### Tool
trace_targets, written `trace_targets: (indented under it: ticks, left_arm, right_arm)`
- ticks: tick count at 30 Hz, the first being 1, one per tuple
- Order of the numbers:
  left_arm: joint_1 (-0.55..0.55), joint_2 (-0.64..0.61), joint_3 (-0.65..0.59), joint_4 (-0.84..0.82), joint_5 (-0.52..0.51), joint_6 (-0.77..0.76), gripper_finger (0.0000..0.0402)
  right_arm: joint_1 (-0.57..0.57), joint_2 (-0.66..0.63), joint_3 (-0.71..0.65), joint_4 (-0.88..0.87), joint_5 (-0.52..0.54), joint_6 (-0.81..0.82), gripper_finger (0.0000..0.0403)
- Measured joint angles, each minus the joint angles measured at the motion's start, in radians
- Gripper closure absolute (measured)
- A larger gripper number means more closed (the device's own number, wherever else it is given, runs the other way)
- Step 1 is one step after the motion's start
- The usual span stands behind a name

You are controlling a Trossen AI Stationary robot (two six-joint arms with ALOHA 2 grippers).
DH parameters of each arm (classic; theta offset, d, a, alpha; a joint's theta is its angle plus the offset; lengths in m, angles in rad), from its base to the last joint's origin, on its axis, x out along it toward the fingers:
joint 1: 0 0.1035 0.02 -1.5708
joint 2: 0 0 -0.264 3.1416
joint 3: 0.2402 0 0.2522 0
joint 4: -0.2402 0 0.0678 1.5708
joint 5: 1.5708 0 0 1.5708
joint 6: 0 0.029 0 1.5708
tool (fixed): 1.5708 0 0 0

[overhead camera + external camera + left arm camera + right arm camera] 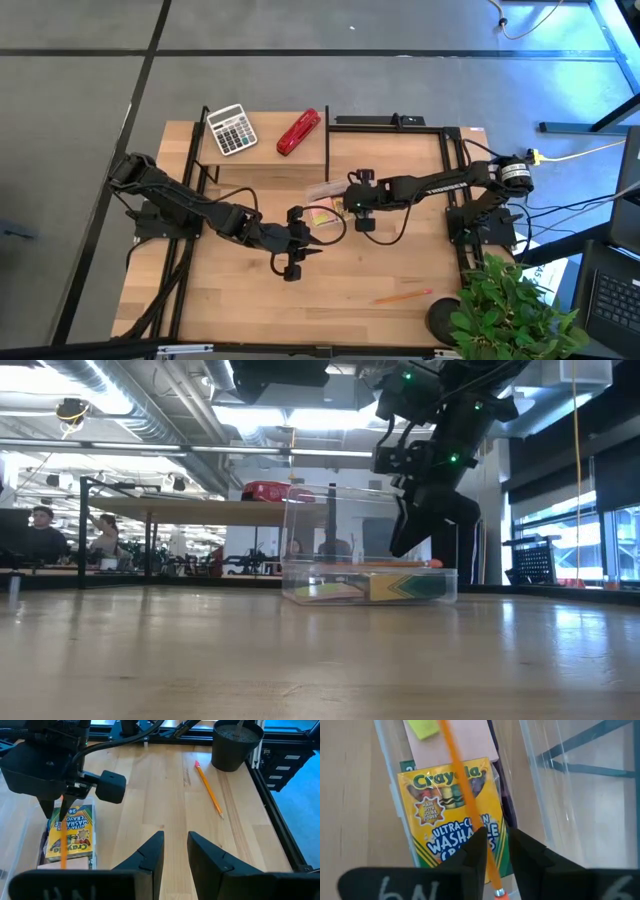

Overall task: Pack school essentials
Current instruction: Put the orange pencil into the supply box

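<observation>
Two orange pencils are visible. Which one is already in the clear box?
The orange pencil lying across the crayon box, under the right gripper. The other pencil lies alone on the bare table near the black pot.

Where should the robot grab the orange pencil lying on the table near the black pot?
Probably around the middle of the orange pencil, coming straight down from above with fingers across its thin shaft. It lies flat on the bare table, so nothing fits under it, and its middle is clear of the pot.
</observation>
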Motion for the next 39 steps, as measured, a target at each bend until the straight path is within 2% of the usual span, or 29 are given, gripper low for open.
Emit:
trace_targets:
  ticks: [8,16,24,31,35,39]
  left_arm:
    - [0.000,0.000,0.000,0.000,0.000,0.000,0.0324]
    - [0.000,0.000,0.000,0.000,0.000,0.000,0.0324]
    - [0.000,0.000,0.000,0.000,0.000,0.000,0.0324]
    - [0.000,0.000,0.000,0.000,0.000,0.000,0.0324]
    - [0.000,0.000,0.000,0.000,0.000,0.000,0.0324]
    - [0.000,0.000,0.000,0.000,0.000,0.000,0.0324]
  right_arm:
    - [0.011,0.000,0.007,-0.033,-0.004,0.000,0.0313]
    - [0.027,0.000,0.039,-0.070,-0.103,0.005,0.0312]
    - [0.029,0.000,0.128,-0.239,-0.101,0.008,0.0312]
    - [0.055,0.000,0.230,-0.365,-0.216,0.008,0.0312]
    - [0.068,-0.001,0.231,-0.388,-0.347,0.006,0.0312]
    - [0.074,0.000,0.210,-0.342,-0.377,-0.008,0.0312]
